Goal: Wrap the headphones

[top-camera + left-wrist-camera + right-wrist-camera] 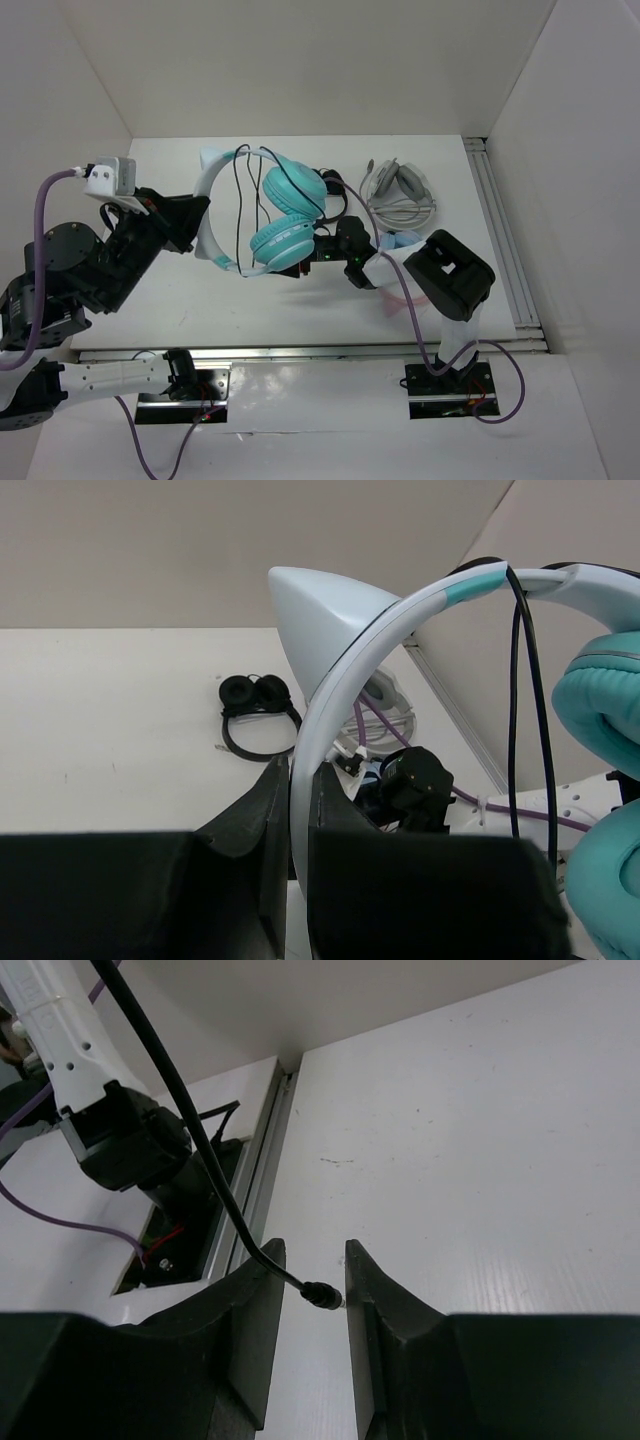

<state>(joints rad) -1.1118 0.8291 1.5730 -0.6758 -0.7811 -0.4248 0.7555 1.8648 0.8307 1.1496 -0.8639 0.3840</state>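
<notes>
The headphones (287, 213) have teal cups and a white headband (207, 195) with a pointed ear, and are held above the table. My left gripper (198, 222) is shut on the headband, seen up close in the left wrist view (298, 815) below the ear (320, 615). The thin black cable (241, 200) loops over the band (520, 680). My right gripper (312, 258) sits under the lower cup. In the right wrist view (308, 1280) its narrow jaws are part open, with the cable's plug (322, 1295) between them.
A small all-black pair (335, 188) and a grey-white pair (400, 195) lie at the back right. A pale blue cup (400, 240) lies by the right arm. A metal rail (505, 240) runs along the right edge. White walls enclose the table.
</notes>
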